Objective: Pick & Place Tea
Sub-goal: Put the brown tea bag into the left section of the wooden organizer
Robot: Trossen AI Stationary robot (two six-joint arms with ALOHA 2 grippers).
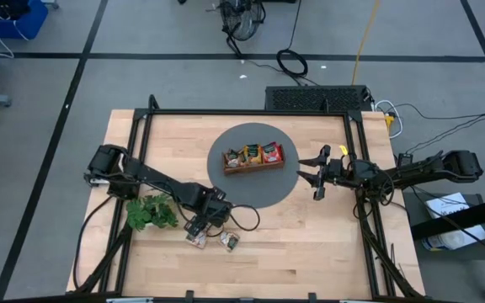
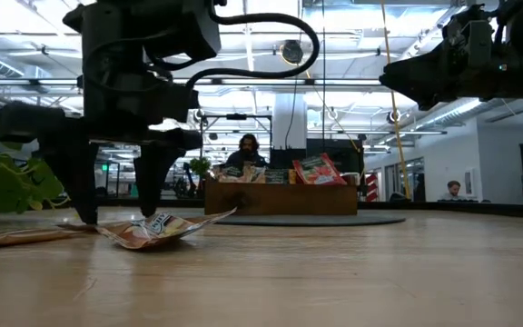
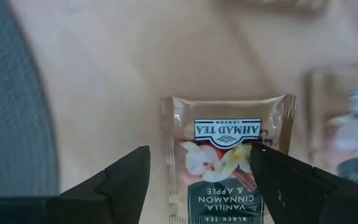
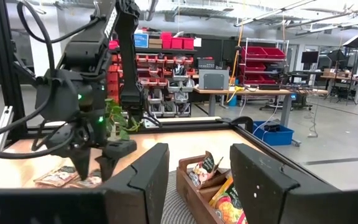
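The left pincer (image 3: 197,180) stood wide apart astride a vanilla-cinnamon-apple tea sachet (image 3: 225,155) lying flat on the bench (image 1: 310,244), low centre-left of the high view, gripping nothing. Closing on so flat a packet risked sliding over it or nudging the neighbouring sachet (image 1: 229,241). The right pincer (image 1: 318,172) hung half-open, empty, beside the wooden tray (image 1: 254,167).

— What's nearest you, down at table level?

— The left gripper (image 2: 116,213), its fingers spread and their tips down on the wood, straddling a crumpled tea sachet (image 2: 157,228). Another sachet (image 2: 12,236) lies flat just beside it.

— And further back?

— A wooden tray (image 2: 280,199) on a dark mat (image 2: 298,219), packets standing in it, a red one (image 2: 316,169) tallest. The right arm (image 2: 466,64) hangs high above. Leaves (image 2: 7,177) at the edge. A person (image 2: 246,150) sits behind.
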